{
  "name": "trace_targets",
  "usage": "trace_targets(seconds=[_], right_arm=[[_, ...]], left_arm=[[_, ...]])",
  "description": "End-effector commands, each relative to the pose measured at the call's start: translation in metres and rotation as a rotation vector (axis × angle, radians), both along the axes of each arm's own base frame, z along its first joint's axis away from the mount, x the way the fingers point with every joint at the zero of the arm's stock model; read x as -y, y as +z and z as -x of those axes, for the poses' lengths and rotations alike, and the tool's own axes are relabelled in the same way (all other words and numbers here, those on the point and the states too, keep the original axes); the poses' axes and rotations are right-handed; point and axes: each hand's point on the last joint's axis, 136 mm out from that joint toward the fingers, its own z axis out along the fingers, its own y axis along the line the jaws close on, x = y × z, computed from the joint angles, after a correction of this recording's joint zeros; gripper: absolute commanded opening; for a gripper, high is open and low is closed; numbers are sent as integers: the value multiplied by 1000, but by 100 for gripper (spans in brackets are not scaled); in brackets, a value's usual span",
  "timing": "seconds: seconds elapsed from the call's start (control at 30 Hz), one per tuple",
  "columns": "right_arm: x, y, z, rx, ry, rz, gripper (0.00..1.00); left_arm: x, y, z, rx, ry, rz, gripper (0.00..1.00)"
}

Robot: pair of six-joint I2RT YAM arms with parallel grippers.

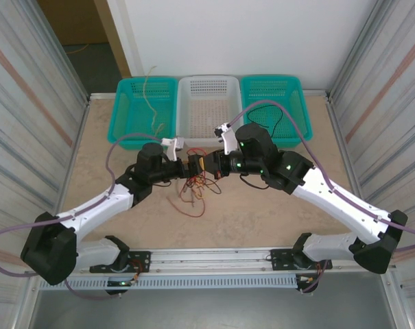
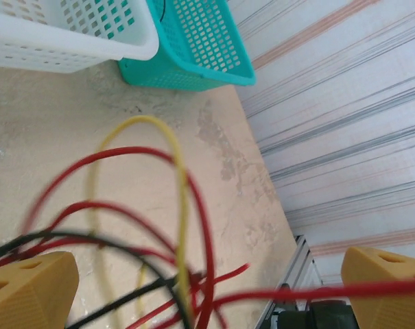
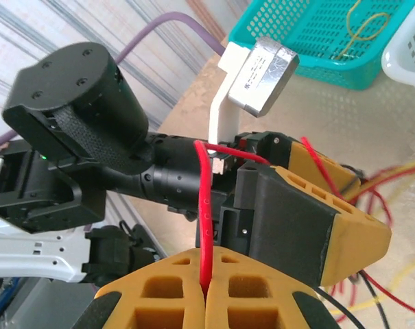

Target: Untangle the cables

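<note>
The cables [image 1: 193,190] form a loose red, black and yellow tangle on the table between the two arms. My right gripper [image 3: 206,274] is shut on one red cable [image 3: 204,199], which rises straight out of its closed yellow fingers. My left gripper [image 2: 207,291] is open, its two yellow fingers [image 2: 29,291] far apart. Red, black and yellow cable loops [image 2: 183,205] hang across the gap, and a red strand [image 2: 310,293] runs toward the right finger. From above, the left gripper [image 1: 187,166] and right gripper [image 1: 210,166] face each other closely over the tangle.
Three baskets line the back edge: a teal basket [image 1: 128,103] holding a tan cable [image 1: 152,96], a white basket [image 1: 208,86], and a teal basket [image 1: 293,96] with a black cable [image 1: 279,123]. Corrugated walls close in both sides.
</note>
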Motion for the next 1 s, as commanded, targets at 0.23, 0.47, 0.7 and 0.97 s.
trace_targets(seconds=[0.23, 0.47, 0.7, 0.97], right_arm=[[13, 83, 3, 168, -7, -148, 0], [62, 132, -8, 275, -126, -217, 0], [109, 164, -13, 354, -240, -254, 0], [155, 198, -6, 443, -350, -291, 0]], left_arm=[[1, -46, -13, -156, 43, -104, 75], [-25, -96, -19, -293, 158, -171, 67], [-31, -113, -20, -352, 176, -202, 64], [-35, -135, -13, -413, 177, -233, 59]])
